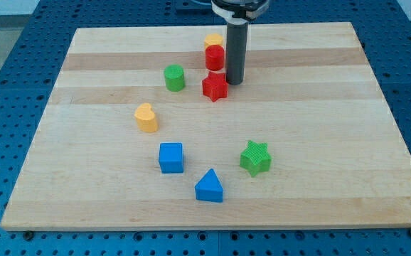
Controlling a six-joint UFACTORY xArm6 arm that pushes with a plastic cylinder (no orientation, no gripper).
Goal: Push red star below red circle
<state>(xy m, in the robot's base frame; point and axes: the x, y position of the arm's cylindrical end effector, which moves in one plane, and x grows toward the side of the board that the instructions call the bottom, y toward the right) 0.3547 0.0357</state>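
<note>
My tip (234,81), a bare rod with nothing to clamp, rests just right of the red star (215,87). The star sits right below the red circle (215,57), so I judge only a final small nudge left remains.

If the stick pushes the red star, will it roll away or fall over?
Probably neither. The red star looks squat and flat-bottomed, so it should slide on the smooth wooden board rather than tip. Its points may make it spin a little, since my tip sits at its upper right, off-centre. It looks like light plastic.
</note>
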